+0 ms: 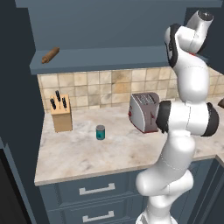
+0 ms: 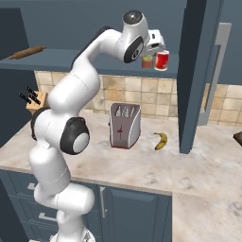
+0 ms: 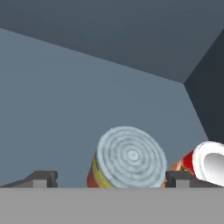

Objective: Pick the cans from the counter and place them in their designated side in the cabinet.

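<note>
A: L to R, quick. What's on the cabinet [image 1: 100, 59] shelf?

B: Far L end, a rolling pin [image 1: 50, 55], lying flat. Nothing to do w/ the job, prob just shares the board. Below it on the counter [image 1: 78, 153]: knife block [image 1: 61, 114] against the tiles, then the teal can [image 1: 100, 132], upright, standing alone in open stone, well apart from the block. Not picked yet, I'd judge.

A: Then?

B: Toaster [image 2: 125, 125] mid-counter, banana [image 2: 161, 140] just R of it, both on the stone. Up on the shelf's R end: the short can [image 2: 147, 62], red-orange w/ yellow-green band, upright, and a red can [image 2: 162, 60] w/ white bands just beside it on its R.

A: Gripper?

B: Gripper [image 3: 111, 179] up at the shelf, aimed at the short can. In the hand view the fingertips [image 3: 43, 178] stand wide, one each side of the can's grey ribbed top, w/ clear shelf showing between the L tip and the can. So open, gripping nothing. Reads as a can set down on its side of the cabinet, next to its like.

A: Touching on the R tip?

B: Can't tell. R tip sits right at the can's edge, too close to call.

A: What's hidden?

B: Hand view cuts off the can's lower body and most of the red can; only its white rim and a red sliver show. In the L base view the arm's own upper links cover the shelf's R end. In the R base view the wrist blocks the fingers. Can't say if the two cans touch.
</note>
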You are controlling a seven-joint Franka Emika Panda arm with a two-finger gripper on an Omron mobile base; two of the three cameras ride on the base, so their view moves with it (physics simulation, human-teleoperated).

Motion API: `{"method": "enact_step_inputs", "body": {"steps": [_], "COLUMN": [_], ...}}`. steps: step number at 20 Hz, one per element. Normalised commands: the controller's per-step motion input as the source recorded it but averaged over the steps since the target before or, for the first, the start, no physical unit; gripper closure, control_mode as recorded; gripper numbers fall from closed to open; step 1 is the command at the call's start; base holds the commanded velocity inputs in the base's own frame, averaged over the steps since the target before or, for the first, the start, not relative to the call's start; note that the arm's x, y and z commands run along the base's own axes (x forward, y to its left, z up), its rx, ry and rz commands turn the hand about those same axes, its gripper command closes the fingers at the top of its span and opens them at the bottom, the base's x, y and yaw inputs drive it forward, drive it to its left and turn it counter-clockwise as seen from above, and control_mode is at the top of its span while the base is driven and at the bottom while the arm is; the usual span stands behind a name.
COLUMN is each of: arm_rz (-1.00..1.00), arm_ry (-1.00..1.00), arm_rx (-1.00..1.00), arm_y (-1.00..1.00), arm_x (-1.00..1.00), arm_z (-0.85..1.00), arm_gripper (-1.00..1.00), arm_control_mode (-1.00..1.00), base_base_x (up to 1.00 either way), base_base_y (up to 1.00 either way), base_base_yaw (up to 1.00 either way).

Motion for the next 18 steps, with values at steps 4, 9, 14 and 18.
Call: {"method": "enact_step_inputs", "body": {"steps": [4,9,14,18], "arm_rz": [0.04,0.02,0.02,0.01], "arm_ry": [-0.08,-0.06,-0.07,-0.06], "arm_rx": [0.0,0.0,0.0,0.0], "arm_y": [0.0,0.05,0.18,0.31], "arm_x": [-0.33,-0.42,-0.47,-0.51], "arm_z": [0.0,-0.01,0.0,-0.07], "arm_gripper": [-1.0,-1.0,-1.0,-1.0], "arm_control_mode": [-1.0,-1.0,-1.0,-1.0], "base_base_x": [0.0,0.0,0.0,0.0], "base_base_y": [0.0,0.0,0.0,0.0], "base_base_yaw": [0.0,0.0,0.0,0.0]}}
